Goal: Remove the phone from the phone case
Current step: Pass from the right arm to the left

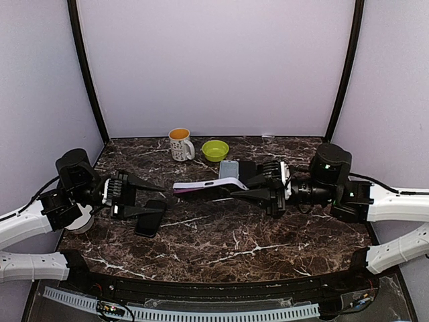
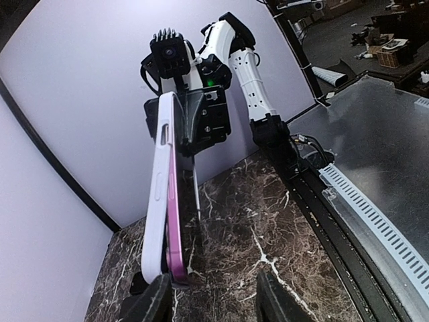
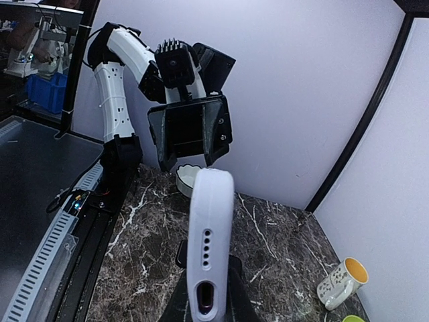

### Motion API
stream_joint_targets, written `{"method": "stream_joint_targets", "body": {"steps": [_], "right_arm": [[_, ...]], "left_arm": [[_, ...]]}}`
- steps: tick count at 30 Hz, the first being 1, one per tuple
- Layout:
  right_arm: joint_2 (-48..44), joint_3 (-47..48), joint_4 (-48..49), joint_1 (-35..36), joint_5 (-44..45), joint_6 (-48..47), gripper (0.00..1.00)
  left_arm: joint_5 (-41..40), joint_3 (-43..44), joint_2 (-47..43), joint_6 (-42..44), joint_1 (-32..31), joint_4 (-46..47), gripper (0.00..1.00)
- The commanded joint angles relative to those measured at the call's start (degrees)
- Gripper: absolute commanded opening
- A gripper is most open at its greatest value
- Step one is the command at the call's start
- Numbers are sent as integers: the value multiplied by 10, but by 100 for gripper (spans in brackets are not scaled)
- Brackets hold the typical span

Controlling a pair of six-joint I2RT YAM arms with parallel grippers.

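Top external view: the right tool [image 1: 240,186] pinches the near end of the white phone case [image 1: 201,186], which reaches straight out ahead of its fingers, above the table [image 1: 221,241]. The left tool [image 1: 161,198] is spread, with the case's far end just ahead of its tips. In the left wrist view a purple edge runs along the case; whether that is the phone, I cannot tell.
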Motion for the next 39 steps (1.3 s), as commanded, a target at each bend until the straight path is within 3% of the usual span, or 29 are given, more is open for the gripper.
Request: {"method": "stream_joint_targets", "body": {"steps": [1, 13, 31, 39], "right_arm": [[1, 31, 52, -3, -36, -5, 0], [18, 54, 53, -3, -76, 12, 0], [55, 73, 53, 6, -111, 28, 0], [88, 74, 83, 32, -45, 24, 0]], "left_arm": [[65, -5, 3, -5, 2, 11, 45], [81, 0, 16, -4, 3, -1, 42], [69, -5, 15, -8, 1, 13, 55], [9, -5, 17, -21, 1, 36, 45]]}}
